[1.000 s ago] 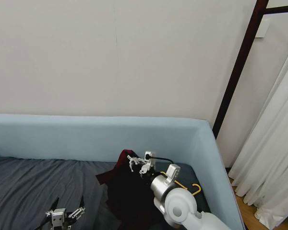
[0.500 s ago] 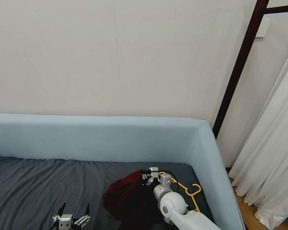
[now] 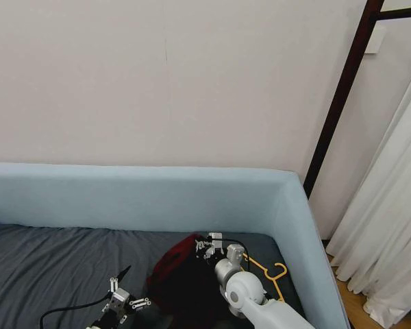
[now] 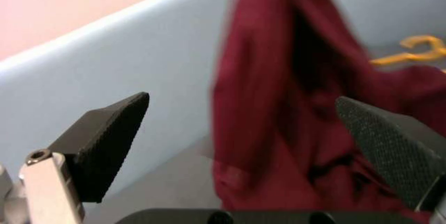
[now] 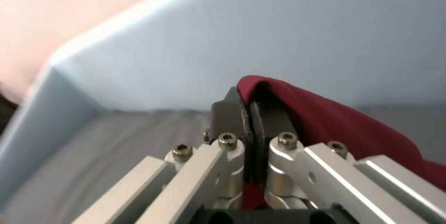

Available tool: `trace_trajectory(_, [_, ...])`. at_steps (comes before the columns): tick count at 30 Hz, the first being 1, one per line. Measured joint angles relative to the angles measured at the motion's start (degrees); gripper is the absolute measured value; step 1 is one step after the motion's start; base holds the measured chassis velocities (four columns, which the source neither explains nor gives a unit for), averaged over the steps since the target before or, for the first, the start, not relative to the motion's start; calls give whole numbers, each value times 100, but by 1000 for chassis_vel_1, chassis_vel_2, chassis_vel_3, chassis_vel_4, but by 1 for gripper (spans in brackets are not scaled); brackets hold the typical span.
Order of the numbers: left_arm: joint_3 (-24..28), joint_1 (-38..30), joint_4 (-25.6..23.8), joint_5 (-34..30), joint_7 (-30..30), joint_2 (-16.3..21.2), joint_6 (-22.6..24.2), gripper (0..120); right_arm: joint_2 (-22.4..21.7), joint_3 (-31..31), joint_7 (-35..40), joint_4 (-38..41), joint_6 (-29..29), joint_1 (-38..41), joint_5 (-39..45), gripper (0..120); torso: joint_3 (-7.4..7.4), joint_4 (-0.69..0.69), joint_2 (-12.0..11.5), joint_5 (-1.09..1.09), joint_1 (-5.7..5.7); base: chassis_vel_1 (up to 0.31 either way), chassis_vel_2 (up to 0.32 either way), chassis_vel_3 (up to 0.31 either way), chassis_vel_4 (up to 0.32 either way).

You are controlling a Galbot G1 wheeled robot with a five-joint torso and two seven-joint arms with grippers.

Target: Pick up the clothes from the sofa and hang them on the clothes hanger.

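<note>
Maroon garment (image 3: 180, 275) lies bunched on the sofa (image 3: 123, 195), low in the head view and a little right of centre, on the dark grey seat cover (image 3: 48, 264) near the right armrest. One fold of it is drawn up toward the sofa back.

Right hand (image 3: 202, 245): at the upper right edge of the garment, just in front of the pale blue backrest. Right wrist view shows the jaws pressed together with maroon cloth pinched between them and draped over one finger (image 5: 268, 112). State: closed, holding the garment.

Left hand (image 3: 133, 288): bottom of the head view, left of centre, low over the seat cover and just left of the garment. Cannot tell whether it touches the cloth. Left wrist view shows both black pads (image 4: 108, 140) spread far apart, with the raised maroon fold hanging beyond the gap. State: wide, holding nothing.

Yellow hanger (image 3: 270, 273): flat on the seat, right of the right arm, close to the armrest, hook end toward the lower right. It also shows beyond the garment in the left wrist view.

Surroundings: plain light wall (image 3: 157, 82) fills the upper frame. Dark pole (image 3: 337, 103) runs slanted along the right side, from the top edge down to the sofa corner. White curtain (image 3: 390, 233) hangs at the far right edge.
</note>
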Motion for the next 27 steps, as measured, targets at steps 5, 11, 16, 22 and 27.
trace_trajectory(5, [-58,-17,262,485,272,238,-430,100,-68,0,-179,379,68,0,135,0,0,2,0,0,0,0,0,0,0])
trace_trajectory(11, [-89,-140,729,-35,436,366,-708,100,-136,-27,-454,652,143,0,217,0,0,2,0,0,0,0,0,0,0])
trace_trajectory(16, [-136,-306,1063,-557,936,369,-880,100,-172,-90,-527,739,157,8,217,0,0,1,0,0,0,0,0,0,0])
trace_trajectory(22, [-159,-563,1383,-870,1357,434,-1061,100,-232,-129,-649,867,157,-18,209,0,0,1,0,0,0,0,0,0,0])
trace_trajectory(27, [-149,-803,1599,-953,1493,488,-1157,100,-293,-129,-841,974,157,-31,213,0,0,1,0,1,-1,0,0,0,0])
